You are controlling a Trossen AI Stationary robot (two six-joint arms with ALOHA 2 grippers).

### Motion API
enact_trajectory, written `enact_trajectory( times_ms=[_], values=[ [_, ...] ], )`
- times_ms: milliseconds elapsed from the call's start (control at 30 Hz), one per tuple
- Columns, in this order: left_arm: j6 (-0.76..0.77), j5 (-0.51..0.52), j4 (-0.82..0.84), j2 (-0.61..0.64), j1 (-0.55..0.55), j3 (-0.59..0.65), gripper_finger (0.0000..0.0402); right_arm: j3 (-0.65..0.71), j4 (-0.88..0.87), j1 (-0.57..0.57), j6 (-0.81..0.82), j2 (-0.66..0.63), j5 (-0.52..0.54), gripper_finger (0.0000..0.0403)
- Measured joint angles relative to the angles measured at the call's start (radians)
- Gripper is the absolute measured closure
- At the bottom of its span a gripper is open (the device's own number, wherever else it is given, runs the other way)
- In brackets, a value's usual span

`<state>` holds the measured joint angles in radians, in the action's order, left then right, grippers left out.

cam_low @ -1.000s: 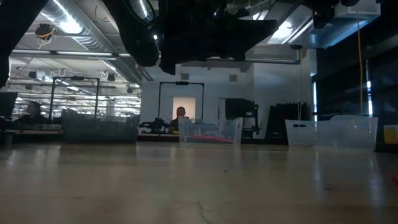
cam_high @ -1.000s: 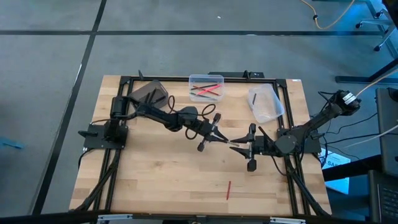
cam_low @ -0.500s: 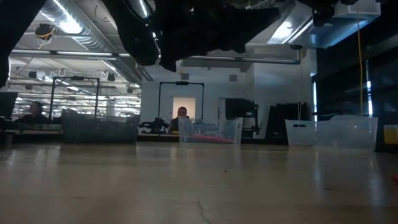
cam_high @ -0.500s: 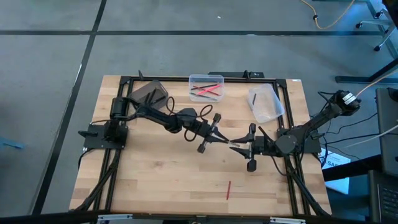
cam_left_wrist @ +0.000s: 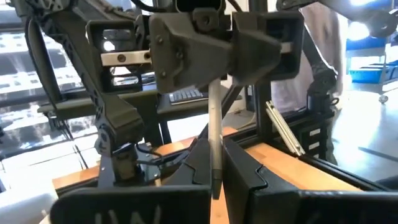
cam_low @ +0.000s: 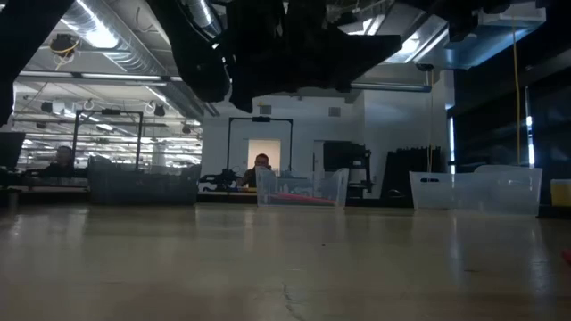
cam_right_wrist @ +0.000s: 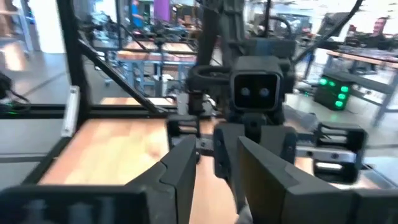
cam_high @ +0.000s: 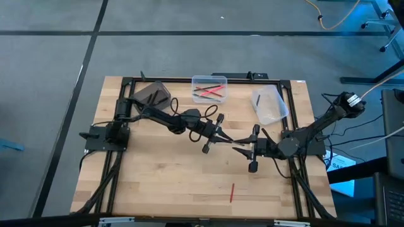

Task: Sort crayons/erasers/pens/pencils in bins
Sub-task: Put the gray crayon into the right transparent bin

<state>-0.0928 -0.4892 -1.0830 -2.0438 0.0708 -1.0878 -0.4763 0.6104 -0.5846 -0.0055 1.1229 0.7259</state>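
Nudging closer, the left end effector (cam_high: pixel 211 134) is clamping one grey pencil (cam_left_wrist: pixel 214 134) by the open right end effector mid-worktop (cam_high: pixel 158 183); a red crayon (cam_high: pixel 231 192) is lying at six o'clock.

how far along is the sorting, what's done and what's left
Done: several red and dark sticks lie in the clear bin, and one in the whitish bin. In hand: the left gripper alone grips one grey pencil mid-air. Left: a red stick on the table.
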Motion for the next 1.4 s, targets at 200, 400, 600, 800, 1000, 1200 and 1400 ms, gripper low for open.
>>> enact_trajectory(
  times_ms=[200, 400, 600, 800, 1000, 1200, 1400],
  values=[
    [0.013, -0.026, 0.009, 0.000, 0.020, 0.000, 0.0397, 0.000, 0.002, 0.000, -0.008, 0.014, 0.043, 0.0283],
    [0.039, -0.039, 0.005, 0.001, 0.037, 0.000, 0.0399, 0.000, 0.021, 0.000, -0.031, 0.014, 0.048, 0.0282],
    [0.058, -0.028, -0.080, 0.001, 0.012, 0.000, 0.0398, 0.000, 0.023, 0.000, -0.031, 0.013, 0.041, 0.0282],
    [0.060, -0.033, -0.102, 0.001, 0.008, 0.000, 0.0398, 0.000, 0.042, 0.000, -0.052, 0.013, 0.034, 0.0282],
    [0.066, -0.068, -0.118, 0.001, 0.008, 0.000, 0.0399, 0.000, 0.040, 0.014, -0.047, 0.027, -0.003, 0.0246],
    [0.083, -0.098, -0.118, 0.002, 0.008, 0.000, 0.0398, 0.000, 0.043, 0.004, -0.079, 0.027, 0.057, 0.0207],
    [0.090, -0.109, -0.135, 0.003, 0.008, 0.000, 0.0397, 0.000, 0.043, 0.004, -0.091, 0.027, 0.033, 0.0261]
  ],
)
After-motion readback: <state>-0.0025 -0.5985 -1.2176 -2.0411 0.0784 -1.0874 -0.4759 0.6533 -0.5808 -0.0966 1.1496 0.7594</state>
